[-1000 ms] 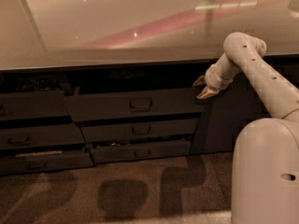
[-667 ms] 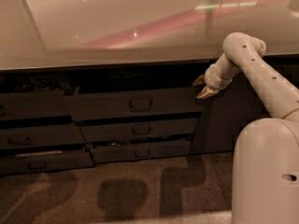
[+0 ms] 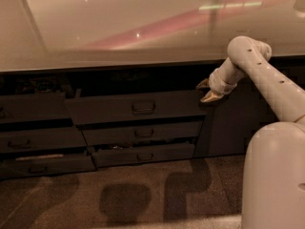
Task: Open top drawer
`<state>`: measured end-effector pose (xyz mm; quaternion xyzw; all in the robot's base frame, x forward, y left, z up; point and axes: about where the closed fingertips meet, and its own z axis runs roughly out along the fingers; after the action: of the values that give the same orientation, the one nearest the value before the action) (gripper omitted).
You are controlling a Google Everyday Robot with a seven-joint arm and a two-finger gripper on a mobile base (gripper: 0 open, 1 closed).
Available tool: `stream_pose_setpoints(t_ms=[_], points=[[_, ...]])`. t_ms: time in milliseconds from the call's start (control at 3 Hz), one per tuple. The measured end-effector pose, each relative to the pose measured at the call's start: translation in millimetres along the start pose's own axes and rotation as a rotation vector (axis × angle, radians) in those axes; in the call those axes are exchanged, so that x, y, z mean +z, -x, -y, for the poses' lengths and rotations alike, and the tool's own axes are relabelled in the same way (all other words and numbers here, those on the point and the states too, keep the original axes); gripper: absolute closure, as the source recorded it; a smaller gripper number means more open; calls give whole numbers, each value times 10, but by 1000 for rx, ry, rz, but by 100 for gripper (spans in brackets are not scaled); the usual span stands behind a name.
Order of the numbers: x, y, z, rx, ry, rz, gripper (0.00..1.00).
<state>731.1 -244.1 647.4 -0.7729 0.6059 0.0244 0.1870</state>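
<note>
Though ajar, drawer [image 3: 105, 109] beside end effector [image 3: 205, 91]

Glossy countertop [image 3: 119, 27] overhangs narrower drawers [image 3: 143, 133] and cabinet door [image 3: 233, 128] beside end effector [image 3: 202, 92].

claw [image 3: 206, 91] beside top drawer [image 3: 105, 109], right end

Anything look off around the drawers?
The top drawer stands pulled out past its neighbours. The gripper is at its right end, not at the loop handle. The bottom drawer beneath also sits ajar, a gap showing above its front.
</note>
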Motion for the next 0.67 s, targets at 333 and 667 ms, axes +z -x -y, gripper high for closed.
stream_pose_setpoints(t_ms=[333, 667], points=[[12, 1, -50, -4, 2, -3, 100], [-7, 6, -45, -4, 2, -3, 100]])
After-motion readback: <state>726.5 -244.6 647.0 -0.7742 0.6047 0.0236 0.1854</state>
